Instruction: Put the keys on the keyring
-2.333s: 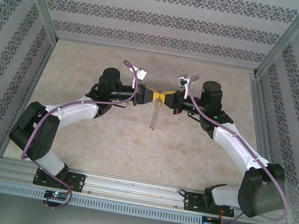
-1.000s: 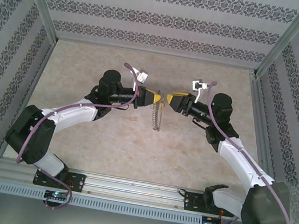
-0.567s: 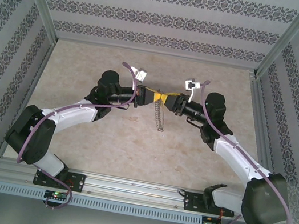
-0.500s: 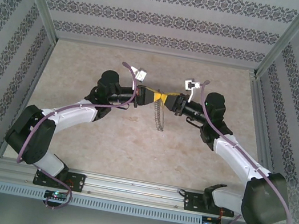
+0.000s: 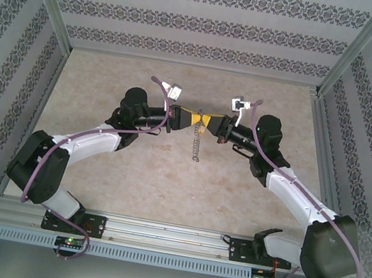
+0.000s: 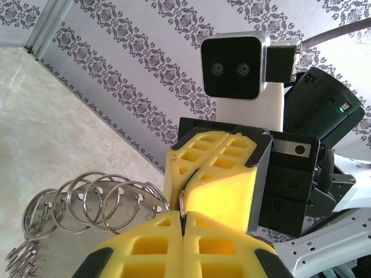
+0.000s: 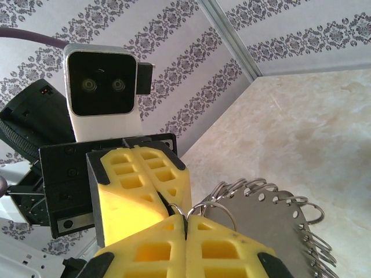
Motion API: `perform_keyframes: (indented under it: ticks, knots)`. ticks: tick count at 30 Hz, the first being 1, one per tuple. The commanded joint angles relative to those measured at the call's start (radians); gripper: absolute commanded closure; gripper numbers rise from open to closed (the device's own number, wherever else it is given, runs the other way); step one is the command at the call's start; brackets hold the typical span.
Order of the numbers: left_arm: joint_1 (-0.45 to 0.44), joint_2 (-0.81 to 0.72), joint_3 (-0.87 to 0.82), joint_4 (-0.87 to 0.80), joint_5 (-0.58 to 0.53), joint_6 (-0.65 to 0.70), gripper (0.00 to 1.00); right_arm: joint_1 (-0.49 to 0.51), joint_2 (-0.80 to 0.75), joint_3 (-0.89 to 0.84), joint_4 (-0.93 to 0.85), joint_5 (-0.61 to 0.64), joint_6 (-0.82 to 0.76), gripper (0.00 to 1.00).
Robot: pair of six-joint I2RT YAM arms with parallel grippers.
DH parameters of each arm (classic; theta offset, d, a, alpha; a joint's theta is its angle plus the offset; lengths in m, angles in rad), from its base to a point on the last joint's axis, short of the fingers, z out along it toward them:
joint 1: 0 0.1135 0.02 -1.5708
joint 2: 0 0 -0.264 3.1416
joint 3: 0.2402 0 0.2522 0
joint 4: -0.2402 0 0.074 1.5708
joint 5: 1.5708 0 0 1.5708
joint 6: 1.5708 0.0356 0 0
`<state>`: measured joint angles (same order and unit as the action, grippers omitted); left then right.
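Two arms meet tip to tip over the far middle of the surface. The left end effector pinches the keyring by its top loop, yellow fingers pressed onto the wire. The right end effector pinches the same loop (nose to nose). The coiled rings dangle below them.

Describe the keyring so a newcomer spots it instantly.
Over the table, the two arms' yellow fingers meet tip to tip. Trailing from that pinch is the keyring: a flat round grey metal plate with separate wire rings along its edge, unlike the blocky yellow foam.
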<state>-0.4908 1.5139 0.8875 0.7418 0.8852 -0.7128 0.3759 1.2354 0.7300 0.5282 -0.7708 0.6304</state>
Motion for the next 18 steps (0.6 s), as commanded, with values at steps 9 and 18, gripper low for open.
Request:
perform_keyframes:
  ticks: [9, 18]
  knots:
    - [0.012, -0.1, -0.009, -0.075, -0.053, 0.1, 0.58, -0.037, -0.052, -0.003, 0.018, -0.002, -0.027, 1.0]
    - [0.034, -0.121, 0.102, -0.364, 0.027, 0.268, 0.52, -0.049, -0.026, 0.033, -0.057, -0.099, -0.122, 1.0]
